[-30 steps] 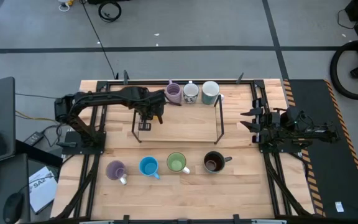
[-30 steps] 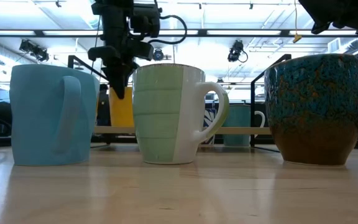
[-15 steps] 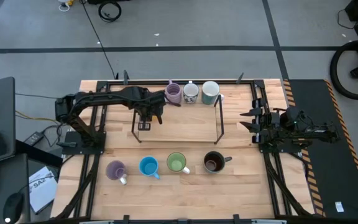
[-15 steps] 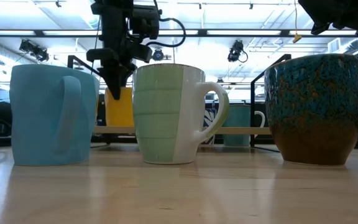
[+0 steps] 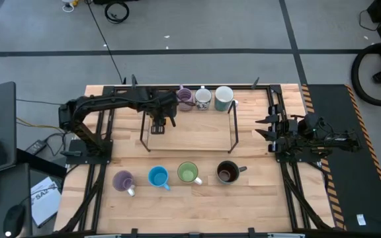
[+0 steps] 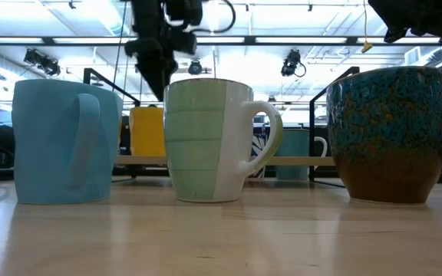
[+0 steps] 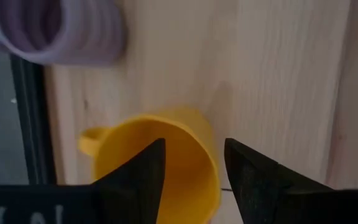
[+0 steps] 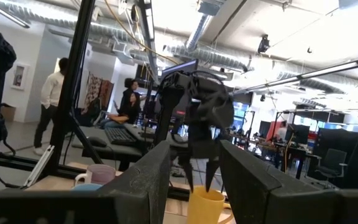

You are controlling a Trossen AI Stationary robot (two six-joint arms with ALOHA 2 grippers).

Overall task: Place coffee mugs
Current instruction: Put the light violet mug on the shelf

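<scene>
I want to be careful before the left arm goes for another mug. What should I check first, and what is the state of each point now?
1. Orange mug released: ok; the left gripper hangs above it, jaws open.
2. Orange mug upright on the table: ok.
3. Gap between the orange mug and the purple mug: ok, they stand apart.
4. Front mugs upright, ready to pick: ok for lavender mug, blue mug, green mug, dark mug.
5. Right gripper out of the way: ok, parked at the table's right side.
6. Arm clearance from the black wire frame: cannot tell.
</scene>
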